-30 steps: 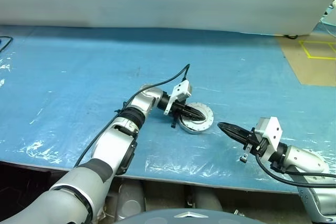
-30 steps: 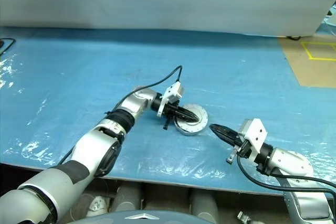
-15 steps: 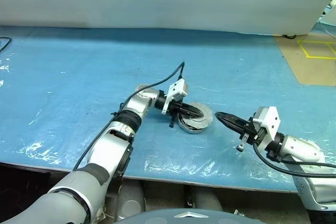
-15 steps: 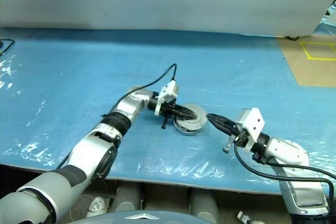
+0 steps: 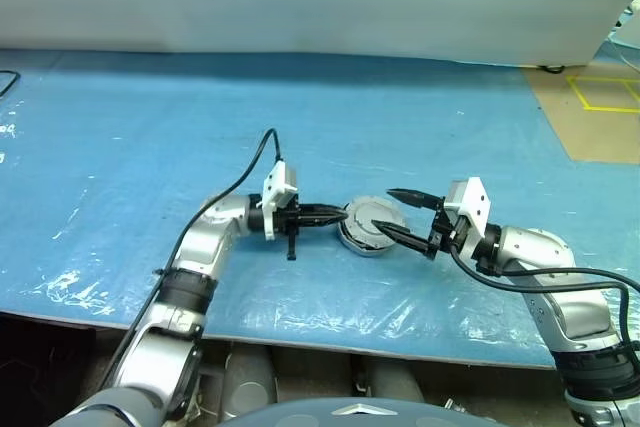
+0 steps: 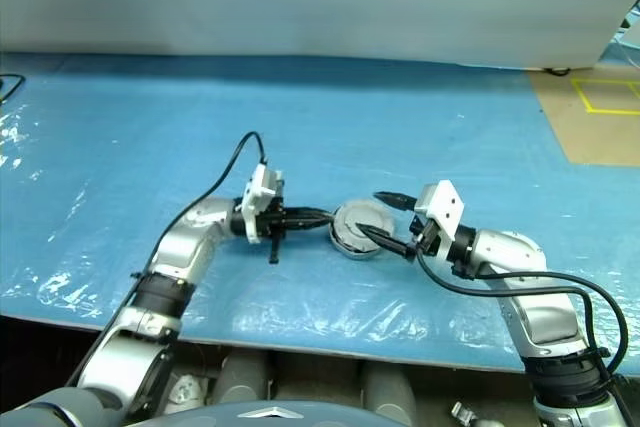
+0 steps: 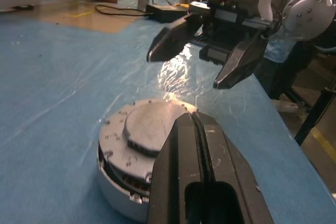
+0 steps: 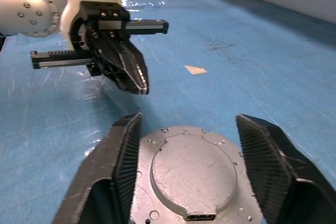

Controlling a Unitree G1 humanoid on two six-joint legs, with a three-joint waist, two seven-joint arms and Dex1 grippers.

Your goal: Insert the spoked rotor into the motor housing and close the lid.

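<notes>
— What is the biggest thing here?

— The big blue table [image 5: 150,127] with shiny clear plastic over it. It fills most of the head views.

— And what sits on it?

— A squat round silver metal motor housing [image 7: 118,182] sits near the middle of the table. You can see dark slots and a bit of copper colour in its side wall.

— Is it covered?

— Yes. The round grey-silver lid [image 8: 194,174] lies flat on top of the housing, smooth face up, with a raised round part in the middle and small screw holes round the edge.

— Where are the robot's hands?

— One on each side of the housing — they point at each other. The left gripper [image 5: 335,214] lies level, and its tip is just beside the housing's left edge. Its two black fingers are pressed together with nothing between them.

— And the other one?

— The right gripper [image 5: 397,214] has its two black fingers [image 8: 122,166] spread wide apart. One finger is on each side of the lid. I cannot tell if they touch it.
</notes>
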